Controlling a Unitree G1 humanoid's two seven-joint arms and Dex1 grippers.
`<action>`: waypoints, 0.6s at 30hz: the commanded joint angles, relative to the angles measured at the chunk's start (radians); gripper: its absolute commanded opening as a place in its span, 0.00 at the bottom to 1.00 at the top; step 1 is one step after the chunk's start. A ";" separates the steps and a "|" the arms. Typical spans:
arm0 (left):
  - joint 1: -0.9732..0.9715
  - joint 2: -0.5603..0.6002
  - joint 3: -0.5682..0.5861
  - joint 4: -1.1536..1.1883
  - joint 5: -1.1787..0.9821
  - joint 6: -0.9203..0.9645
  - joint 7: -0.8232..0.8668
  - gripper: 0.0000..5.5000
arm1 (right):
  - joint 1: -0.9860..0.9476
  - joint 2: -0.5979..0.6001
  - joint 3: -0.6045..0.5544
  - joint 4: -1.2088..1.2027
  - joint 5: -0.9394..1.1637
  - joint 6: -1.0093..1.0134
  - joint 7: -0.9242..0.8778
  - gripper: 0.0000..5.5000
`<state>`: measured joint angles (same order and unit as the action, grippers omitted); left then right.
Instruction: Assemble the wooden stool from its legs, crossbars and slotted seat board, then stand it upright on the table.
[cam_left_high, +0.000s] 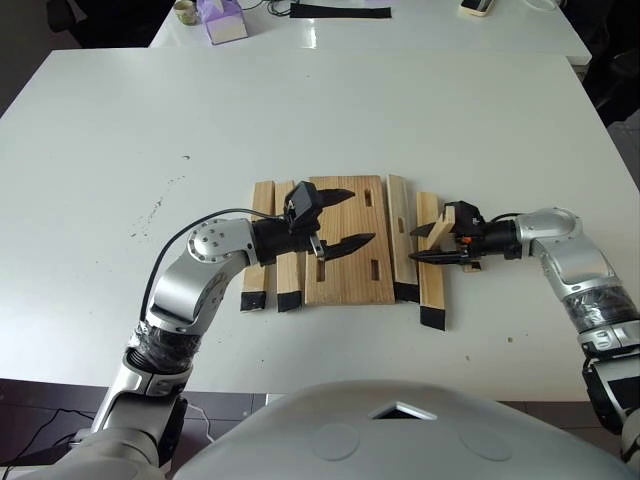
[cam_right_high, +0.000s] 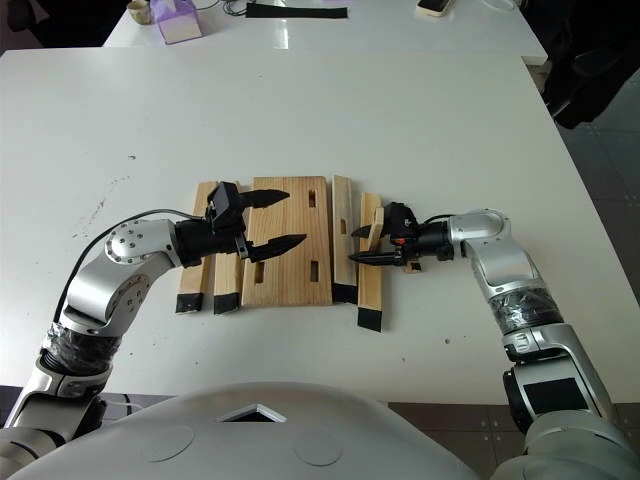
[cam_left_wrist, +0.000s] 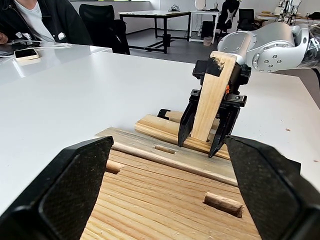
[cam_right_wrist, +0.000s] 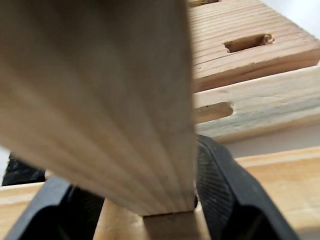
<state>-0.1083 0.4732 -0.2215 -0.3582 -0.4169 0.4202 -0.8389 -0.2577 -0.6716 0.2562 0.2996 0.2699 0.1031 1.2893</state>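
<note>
Crossbar (cam_left_wrist: 212, 95), tilted, clamped in right gripper (cam_left_high: 418, 245).
Left gripper (cam_left_high: 357, 215) agape over seat board (cam_left_high: 350, 272); judged best: square crossbar end to leg (cam_left_high: 401, 215) slot.

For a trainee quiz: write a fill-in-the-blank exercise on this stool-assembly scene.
1. The right gripper is ____ on the crossbar.
2. The left gripper hovers, fingers ____, over the seat board.
3. The legs lying beside the board have ____ tips.

Missing words: shut; open; black.
</note>
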 joint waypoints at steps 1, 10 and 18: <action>-0.012 0.004 0.002 0.005 -0.001 -0.001 -0.010 0.75 | 0.021 -0.003 -0.044 0.000 -0.006 0.018 -0.034 0.58; 0.012 -0.006 0.008 -0.003 0.010 -0.018 0.013 0.75 | 0.003 -0.045 -0.220 -0.259 0.141 0.164 -0.073 0.58; 0.039 -0.020 0.006 -0.023 0.020 -0.033 0.046 0.75 | -0.026 -0.067 -0.282 -0.427 0.209 0.257 -0.099 0.58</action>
<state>-0.0770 0.4557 -0.2191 -0.3703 -0.4081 0.3947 -0.8054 -0.2659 -0.7227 -0.0101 -0.0878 0.4612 0.3314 1.1964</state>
